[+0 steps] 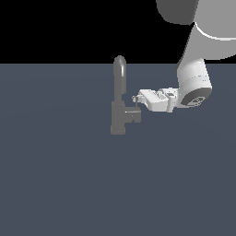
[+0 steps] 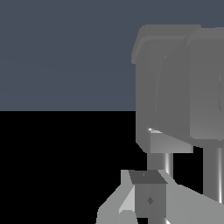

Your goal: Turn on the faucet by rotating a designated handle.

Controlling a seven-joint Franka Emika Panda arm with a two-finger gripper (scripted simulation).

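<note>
faucet (image 1: 119, 99): upright on floor
handle (image 1: 135, 114): side stub
gripper (image 1: 136, 99): at handle, grip state unclear

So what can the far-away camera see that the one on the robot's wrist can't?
Only the exterior view shows the whole faucet with its curved spout, plus the white arm reaching in from the exterior view's right. Only the wrist view shows the faucet's blocky body huge and close, with a fingertip at a thin rod. Both show the faucet, gripper and grey floor.
</note>
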